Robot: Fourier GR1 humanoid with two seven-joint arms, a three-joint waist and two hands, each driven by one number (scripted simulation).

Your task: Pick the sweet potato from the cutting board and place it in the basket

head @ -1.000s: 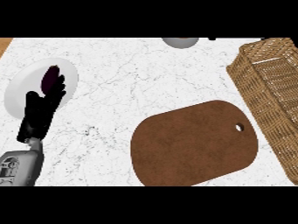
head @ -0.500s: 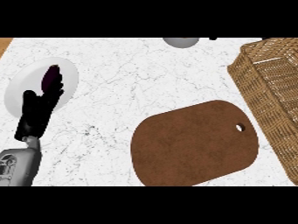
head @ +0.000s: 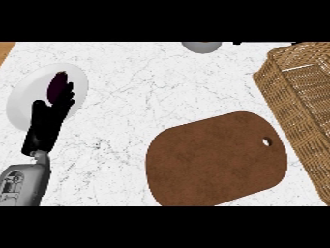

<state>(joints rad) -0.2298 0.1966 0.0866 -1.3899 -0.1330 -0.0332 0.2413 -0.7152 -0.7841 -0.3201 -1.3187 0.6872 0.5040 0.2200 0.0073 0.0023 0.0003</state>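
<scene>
Head view: L hand (head: 50, 121) extended fwd over white plate (head: 23, 99), fingers straight, open, tips touching dark purple veg (head: 56, 83). Cutting board (head: 217, 160) & basket (head: 310, 106) well apart to R.

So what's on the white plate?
A dark purple oblong thing lies on the plate. The open left hand covers its lower end and part of the plate.

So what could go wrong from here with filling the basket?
The brown wooden cutting board looks bare. The only food in view is a dark purple item on the white round plate, so the wrong thing may get picked. The left hand, open over that plate, could nudge it. The woven wicker basket sits far off at the right, which means a long carry.
</scene>
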